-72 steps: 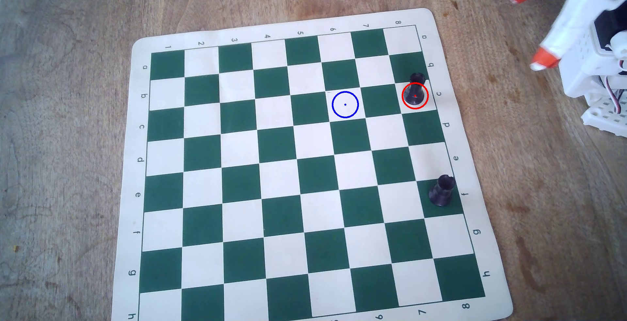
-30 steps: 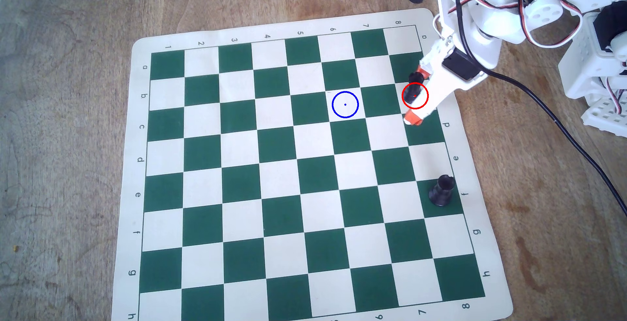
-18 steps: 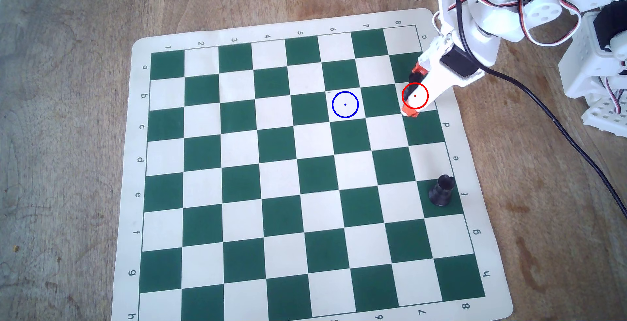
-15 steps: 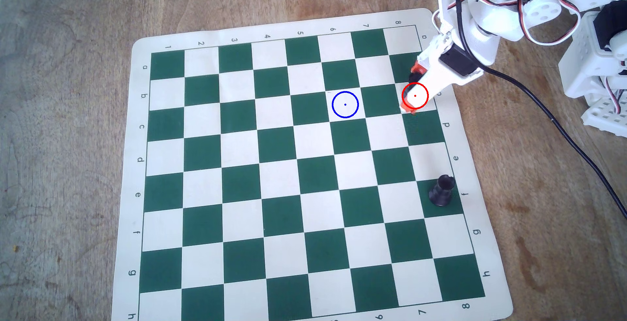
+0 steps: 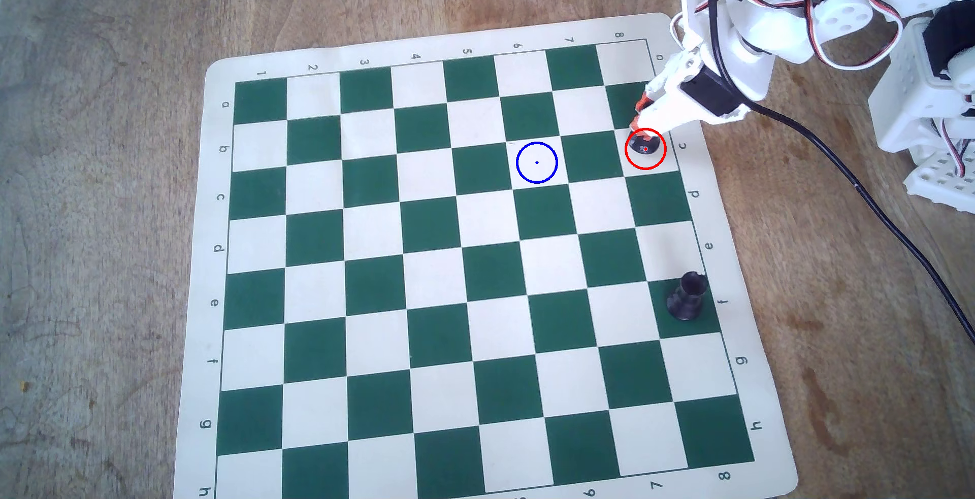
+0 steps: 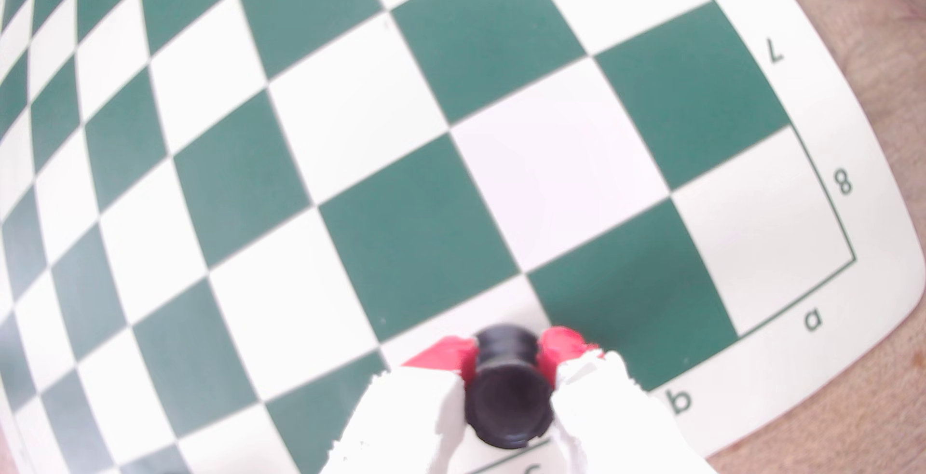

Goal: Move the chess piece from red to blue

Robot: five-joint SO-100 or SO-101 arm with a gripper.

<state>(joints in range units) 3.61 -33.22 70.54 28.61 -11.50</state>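
The chess piece stands in the red circle, on the white square at the board's edge by the letter c, and my gripper now pinches its waist between the red fingertips, so I judge the grasp is made and lifting comes next. A second ago the fingers were spread on both sides of it. The blue circle, two squares inward, is empty, and the stouter rook has not moved.
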